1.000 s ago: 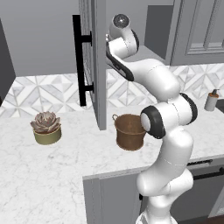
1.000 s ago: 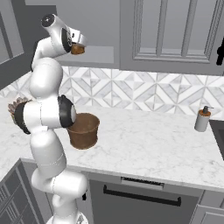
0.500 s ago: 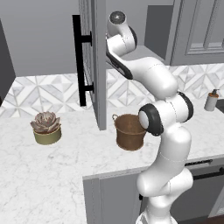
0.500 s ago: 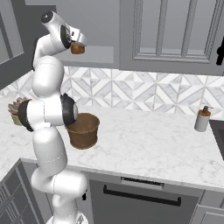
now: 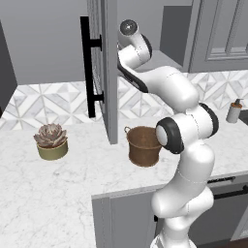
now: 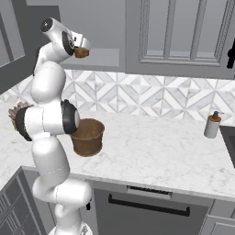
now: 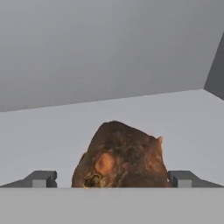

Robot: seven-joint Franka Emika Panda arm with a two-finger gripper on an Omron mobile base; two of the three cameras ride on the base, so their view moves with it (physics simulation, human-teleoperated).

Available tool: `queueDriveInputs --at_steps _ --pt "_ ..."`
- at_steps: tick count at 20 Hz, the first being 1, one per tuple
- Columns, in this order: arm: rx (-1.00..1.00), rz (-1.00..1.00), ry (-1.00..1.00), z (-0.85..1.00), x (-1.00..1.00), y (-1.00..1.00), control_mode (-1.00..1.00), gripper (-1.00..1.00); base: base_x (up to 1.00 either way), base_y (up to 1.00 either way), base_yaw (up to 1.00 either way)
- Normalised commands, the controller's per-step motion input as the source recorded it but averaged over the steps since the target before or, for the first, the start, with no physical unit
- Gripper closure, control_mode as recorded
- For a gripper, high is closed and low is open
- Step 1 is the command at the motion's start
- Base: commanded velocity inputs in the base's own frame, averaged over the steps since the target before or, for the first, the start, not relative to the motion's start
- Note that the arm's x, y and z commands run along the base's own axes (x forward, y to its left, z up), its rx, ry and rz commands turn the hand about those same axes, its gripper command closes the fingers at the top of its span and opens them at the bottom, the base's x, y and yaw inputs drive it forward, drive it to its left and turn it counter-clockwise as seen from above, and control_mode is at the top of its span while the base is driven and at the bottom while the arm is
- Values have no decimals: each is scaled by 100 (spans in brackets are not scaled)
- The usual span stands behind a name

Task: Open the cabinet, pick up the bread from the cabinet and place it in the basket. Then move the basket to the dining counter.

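The grey cabinet's glass-paned door [image 5: 107,72] stands swung open, its black bar handle [image 5: 87,68] facing me. My arm reaches up into the cabinet. The bread [image 7: 120,157], a small golden-brown loaf, lies on the shelf between my fingertips [image 7: 42,179]. My gripper [image 7: 113,180] is open, one finger on each side of the loaf. In the right base view the bread [image 6: 82,53] sits right at the gripper [image 6: 79,48]. The copper-brown basket [image 5: 144,145] [image 6: 87,136] stands on the marble worktop below the cabinet. The dining counter is out of view.
An olive pot with a succulent [image 5: 51,143] stands left of the open door. A soap dispenser [image 6: 212,125] is at the far right of the worktop by the tiled backsplash. A closed glass-paned cabinet [image 6: 183,36] hangs to the right.
The hand has shifted slightly further into the cabinet at the bread. The jaws stay open, and the basket and door have not moved.
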Motion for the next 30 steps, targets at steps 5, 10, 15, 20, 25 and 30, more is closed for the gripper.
queueDriveInputs --at_steps 5,10,15,20,25,30 --pt "0 0 -4 -3 0 0 -100 -100 0 0 0" --pt "0 0 0 0 0 0 -100 100 0 0 0" --pt "0 0 0 0 0 -3 -100 100 0 0 0" --pt "0 14 -4 -15 -8 -38 -100 100 0 0 0" --pt "7 25 -12 -4 -31 -61 -100 100 0 0 0" --pt "4 6 -1 10 -76 -15 -100 100 0 0 0"
